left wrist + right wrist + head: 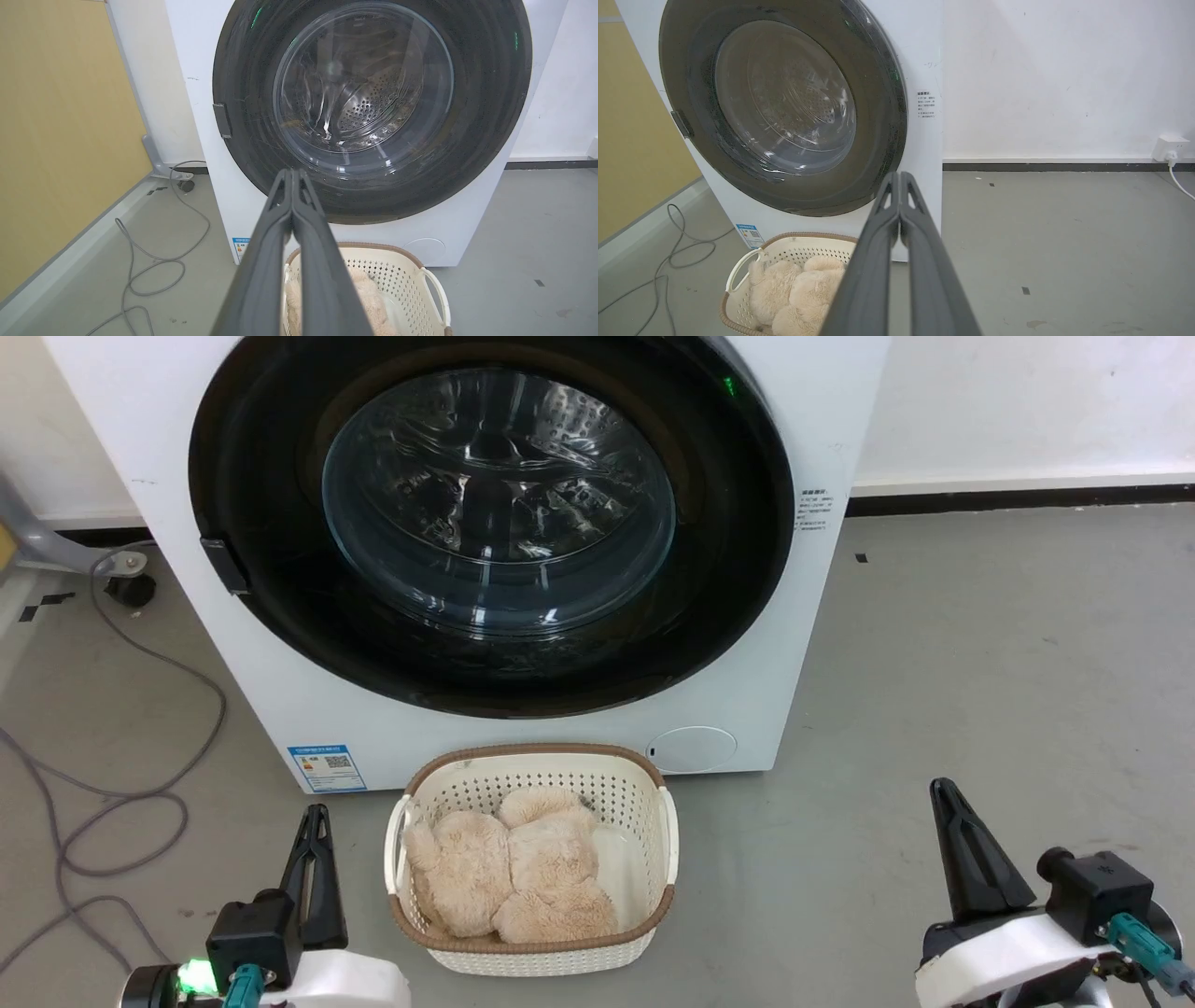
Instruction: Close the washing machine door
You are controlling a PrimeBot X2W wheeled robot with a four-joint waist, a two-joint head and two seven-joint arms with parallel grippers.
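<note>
The left gripper (317, 814) is sitting at the lower left of the head view, its two long dark fingers pressed together and pointing up the frame. The right gripper (943, 793) is sitting at the lower right, likewise closed, tips leaning slightly left.

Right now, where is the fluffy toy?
The fluffy toy lies in the white basket on the floor, right before the washing machine, bottom centre of the head view.

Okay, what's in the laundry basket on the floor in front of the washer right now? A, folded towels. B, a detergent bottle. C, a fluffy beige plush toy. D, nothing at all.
C: a fluffy beige plush toy lies inside the perforated white basket.
</note>
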